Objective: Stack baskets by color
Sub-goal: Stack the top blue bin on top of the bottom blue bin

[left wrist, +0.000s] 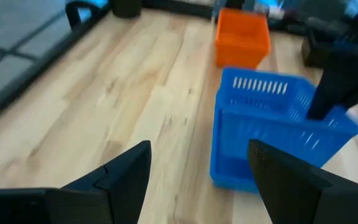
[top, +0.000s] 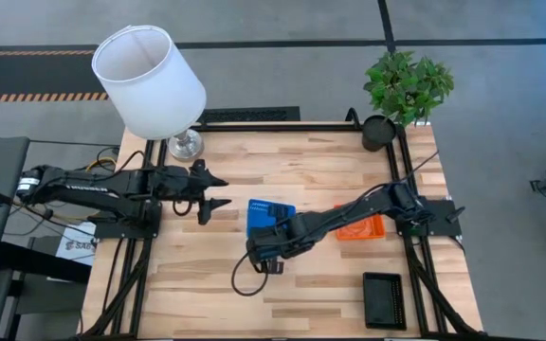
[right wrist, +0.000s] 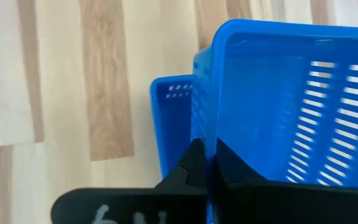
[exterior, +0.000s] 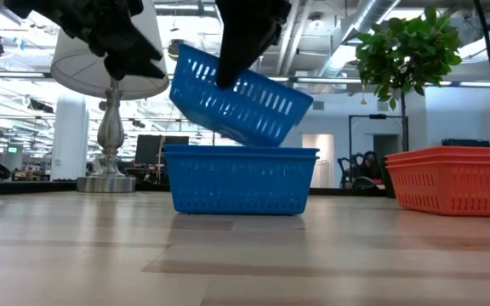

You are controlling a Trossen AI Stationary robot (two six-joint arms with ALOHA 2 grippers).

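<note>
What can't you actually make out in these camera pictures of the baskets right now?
- Lower blue basket: in the high view, mostly covered by the right arm and the tilted blue basket that the right claw holds.
- Orange basket: cut off by the low view's right edge; partly under the right arm in the high view.
- Black basket: only partly seen in the left wrist view; in the high view, too small to show whether anything is inside.

White lampshade (top: 150, 80) on silver lamp base (top: 186, 144), upper left. Potted plant (top: 406, 87) in black pot (top: 379, 132), upper right. Wooden table (top: 207, 275).
</note>
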